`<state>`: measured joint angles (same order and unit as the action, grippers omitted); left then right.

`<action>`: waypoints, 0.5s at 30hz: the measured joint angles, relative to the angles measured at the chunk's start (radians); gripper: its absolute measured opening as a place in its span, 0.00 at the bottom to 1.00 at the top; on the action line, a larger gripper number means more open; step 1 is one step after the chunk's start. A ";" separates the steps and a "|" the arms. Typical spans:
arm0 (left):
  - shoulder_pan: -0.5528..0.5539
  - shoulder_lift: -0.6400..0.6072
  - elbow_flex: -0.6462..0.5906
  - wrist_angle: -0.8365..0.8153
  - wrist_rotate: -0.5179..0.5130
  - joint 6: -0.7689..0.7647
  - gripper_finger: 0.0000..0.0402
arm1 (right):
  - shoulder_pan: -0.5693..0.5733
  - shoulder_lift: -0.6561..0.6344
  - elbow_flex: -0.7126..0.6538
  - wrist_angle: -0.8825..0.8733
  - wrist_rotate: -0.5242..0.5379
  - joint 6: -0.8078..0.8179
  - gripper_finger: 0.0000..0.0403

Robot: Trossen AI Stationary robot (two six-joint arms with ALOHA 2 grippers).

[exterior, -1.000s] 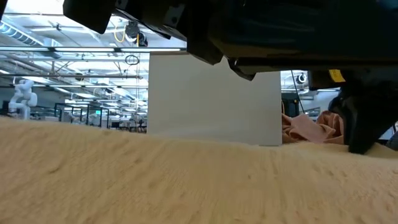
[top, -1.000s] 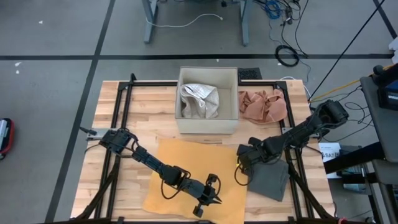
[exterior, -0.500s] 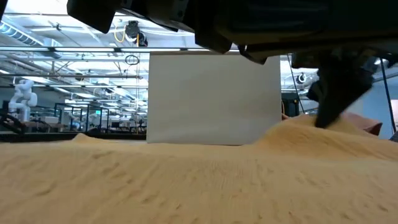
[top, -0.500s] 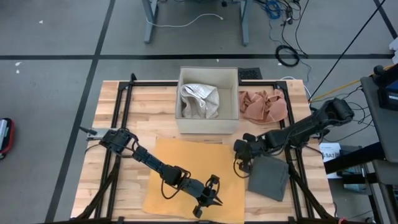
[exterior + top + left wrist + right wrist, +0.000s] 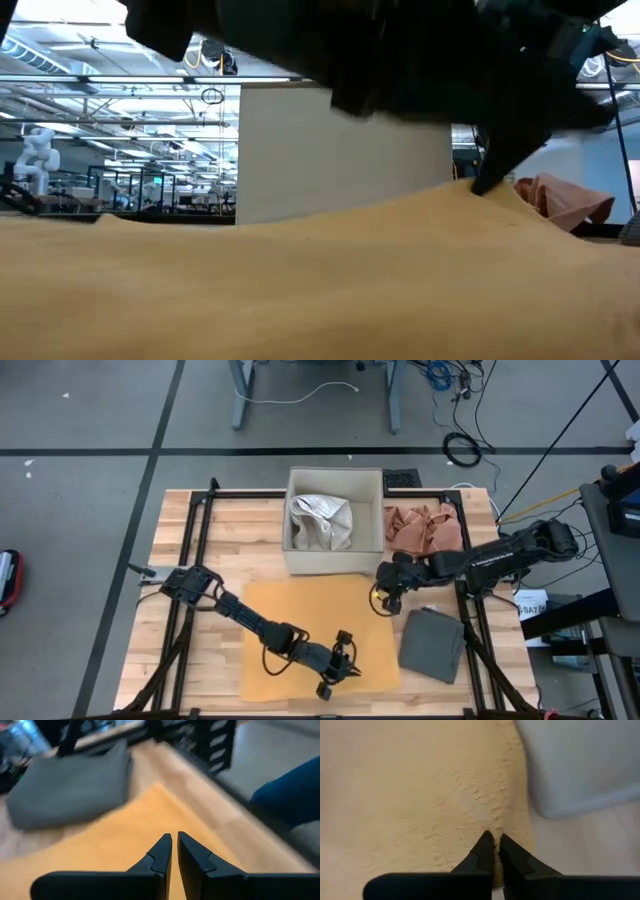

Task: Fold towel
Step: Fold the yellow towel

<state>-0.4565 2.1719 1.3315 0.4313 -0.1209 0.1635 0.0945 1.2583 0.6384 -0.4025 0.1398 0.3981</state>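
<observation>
1. Pinching the flat mustard-yellow cloth towel at its far right corner, right gripper jaws closed on fabric.
2. Left gripper is empty above the towel's near edge, jaws narrow.
3. Folded grey cloth lies just beside the towel.

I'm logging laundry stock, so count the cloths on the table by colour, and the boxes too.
Yellow towel: 1
Grey towel: 1
Pink cloth: 1
White cloth: 1
Box: 1
Total: 5
</observation>
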 joint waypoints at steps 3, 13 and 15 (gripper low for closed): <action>0.007 0.000 0.000 -0.069 -0.022 -0.010 0.09 | -0.031 0.000 0.000 -0.080 0.018 -0.026 0.01; 0.016 0.000 0.000 -0.212 -0.025 -0.054 0.09 | -0.021 -0.009 0.000 -0.105 0.017 -0.067 0.33; 0.016 0.000 0.000 -0.238 -0.024 -0.054 0.09 | -0.021 -0.023 0.000 -0.104 0.017 -0.069 0.41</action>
<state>-0.4406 2.1721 1.3312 0.1937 -0.1452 0.1093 0.0732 1.2348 0.6388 -0.5060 0.1570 0.3290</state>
